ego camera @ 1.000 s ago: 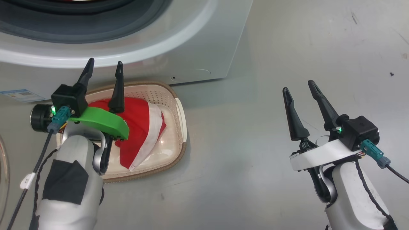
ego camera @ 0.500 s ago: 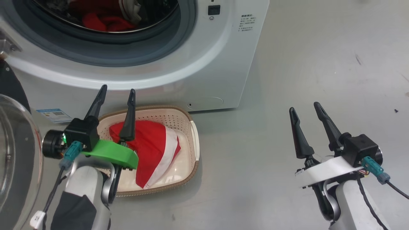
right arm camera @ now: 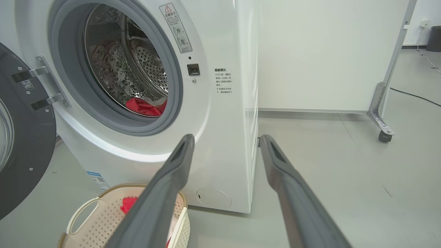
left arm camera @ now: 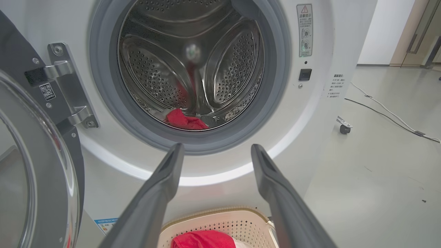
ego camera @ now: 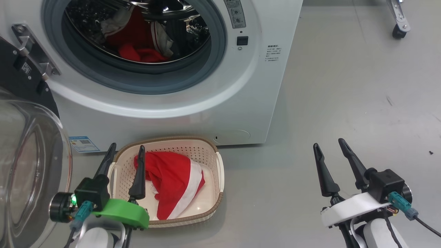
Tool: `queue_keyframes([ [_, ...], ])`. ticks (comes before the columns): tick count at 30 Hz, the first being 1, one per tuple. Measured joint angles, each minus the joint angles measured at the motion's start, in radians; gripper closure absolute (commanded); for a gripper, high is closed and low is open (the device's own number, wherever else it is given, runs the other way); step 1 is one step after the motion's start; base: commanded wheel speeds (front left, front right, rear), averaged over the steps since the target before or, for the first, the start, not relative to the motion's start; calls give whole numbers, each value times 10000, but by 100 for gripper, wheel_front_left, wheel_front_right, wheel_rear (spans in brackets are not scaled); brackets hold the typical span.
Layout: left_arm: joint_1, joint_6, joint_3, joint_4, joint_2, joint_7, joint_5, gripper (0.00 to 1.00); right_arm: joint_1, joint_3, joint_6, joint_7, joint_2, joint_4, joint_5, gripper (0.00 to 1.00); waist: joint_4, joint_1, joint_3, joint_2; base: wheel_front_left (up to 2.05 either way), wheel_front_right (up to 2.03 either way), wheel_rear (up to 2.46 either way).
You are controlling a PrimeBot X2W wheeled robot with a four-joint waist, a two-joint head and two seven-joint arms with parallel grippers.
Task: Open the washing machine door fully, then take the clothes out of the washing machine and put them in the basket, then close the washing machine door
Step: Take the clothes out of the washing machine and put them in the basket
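While left tool (ego camera: 127, 146) and right tool (ego camera: 328, 143) gape empty, clothes (ego camera: 175, 179) in basket (ego camera: 219, 172) and drum (left arm camera: 234, 62).

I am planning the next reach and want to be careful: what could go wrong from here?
1. The door stands open close beside the left gripper; the arm may bump it when reaching for the clothes.
2. The basket is small, and the red garment already covers much of it; more pieces may spill over its rim onto the floor.
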Motion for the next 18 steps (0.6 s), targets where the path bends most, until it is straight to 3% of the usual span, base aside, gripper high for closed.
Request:
queue_keyframes([
  [18, 1578, 343, -59, -966, 19, 0, -56, 0, 564, 198, -31, 0, 31, -96, 42, 0, 41, 0, -552, 0, 0, 0, 0],
])
